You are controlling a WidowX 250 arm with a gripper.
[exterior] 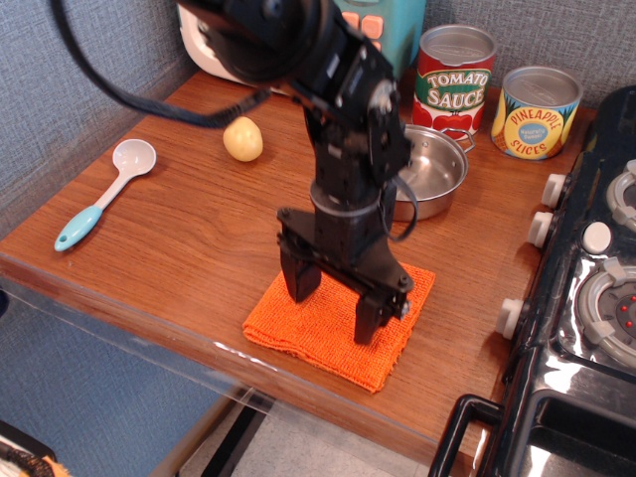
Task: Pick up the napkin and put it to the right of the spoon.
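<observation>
The black pincer [335,310] points straight down over the orange napkin [338,330], with its two fingers spread wide apart. The left-hand finger [299,281] reaches down at the napkin's upper left edge, and the right-hand finger [370,318] comes down on the cloth's middle right part. Whether the tips actually press the fabric cannot be told from this view. Nothing is held between the fingers.

The napkin lies flat and folded directly beneath the pincer, near the front edge of the wooden counter [189,238]. Its left, right and front corners show around the fingers.

Far off to the left of the pincer lies the spoon [107,192], white bowl toward the back and light blue handle toward the front edge, well apart from the napkin. Behind and to the left of the pincer sits a small yellow potato [242,139], closer than the spoon but still clear of the cloth.

Just behind the pincer, partly hidden by the arm [338,119], stands the steel pot [434,174]. Farther back and to the right are a tomato sauce can [453,76] and a pineapple slices can [536,111], side by side. To the right of the pincer, a black toy stove [586,298] with white knobs adjoins the counter.
</observation>
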